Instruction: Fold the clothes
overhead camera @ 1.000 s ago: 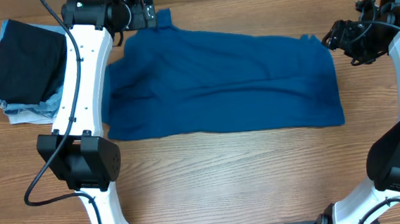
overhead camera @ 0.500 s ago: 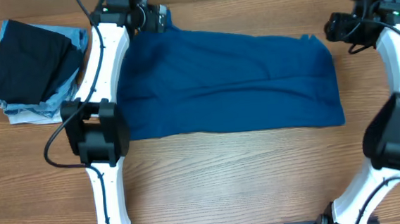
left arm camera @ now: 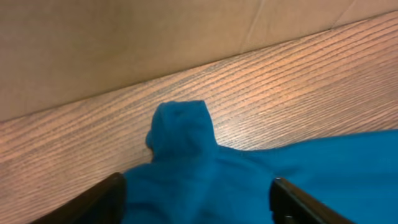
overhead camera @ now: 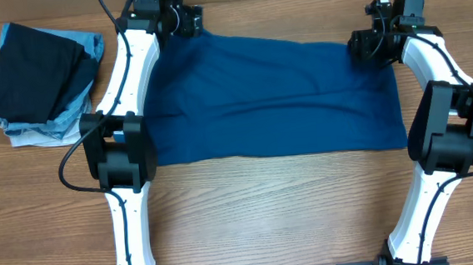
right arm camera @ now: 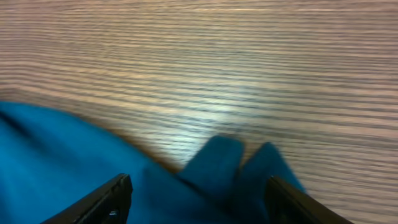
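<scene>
A blue garment (overhead camera: pixel 267 93) lies spread flat across the wooden table. My left gripper (overhead camera: pixel 185 23) is open over its far left corner; in the left wrist view the blue cloth (left arm camera: pixel 186 155) lies between the open fingers (left arm camera: pixel 196 196), with a small tab sticking out toward the wall. My right gripper (overhead camera: pixel 364 47) is open over the far right corner; in the right wrist view the bunched blue corner (right arm camera: pixel 230 168) lies between the open fingers (right arm camera: pixel 199 199).
A stack of folded clothes, black (overhead camera: pixel 32 76) on top of light blue, sits at the far left of the table. A cardboard wall (left arm camera: pixel 124 43) runs along the table's far edge. Bare wood (overhead camera: pixel 275 213) lies in front of the garment.
Both arms have swung inward to the garment's far corners. The right gripper moved left onto the right corner; the left gripper shifted right over the left corner. The garment lies as before.
</scene>
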Controlling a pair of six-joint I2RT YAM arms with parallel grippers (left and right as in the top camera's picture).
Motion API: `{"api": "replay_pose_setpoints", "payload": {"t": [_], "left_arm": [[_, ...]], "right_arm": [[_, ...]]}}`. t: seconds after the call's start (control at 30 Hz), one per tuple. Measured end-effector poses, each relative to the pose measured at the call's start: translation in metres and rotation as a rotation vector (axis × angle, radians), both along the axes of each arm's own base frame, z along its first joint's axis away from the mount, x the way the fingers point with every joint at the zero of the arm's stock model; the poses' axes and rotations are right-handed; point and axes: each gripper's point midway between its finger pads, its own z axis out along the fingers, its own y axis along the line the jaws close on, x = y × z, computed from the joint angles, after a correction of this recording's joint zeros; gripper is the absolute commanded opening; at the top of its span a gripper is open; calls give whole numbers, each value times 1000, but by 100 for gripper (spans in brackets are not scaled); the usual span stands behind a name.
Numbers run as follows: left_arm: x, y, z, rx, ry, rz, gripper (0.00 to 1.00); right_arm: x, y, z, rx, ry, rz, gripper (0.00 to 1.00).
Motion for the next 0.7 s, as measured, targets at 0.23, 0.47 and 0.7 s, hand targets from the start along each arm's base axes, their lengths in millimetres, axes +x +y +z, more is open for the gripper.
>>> {"api": "replay_pose_setpoints", "payload": {"t": [0.23,0.47,0.7], "left_arm": [[-28,-3,-23,5,145,-21,56],[-38,-1,-32,17,201,-20,26],[-40,0,-34,23,211,-13,28]], "right_arm": [[2,-27,11,11,13,-146,54],[3,-55,13,-73,0,-239,4],[-8,-40,-7,-12,72,-190,4]]}}
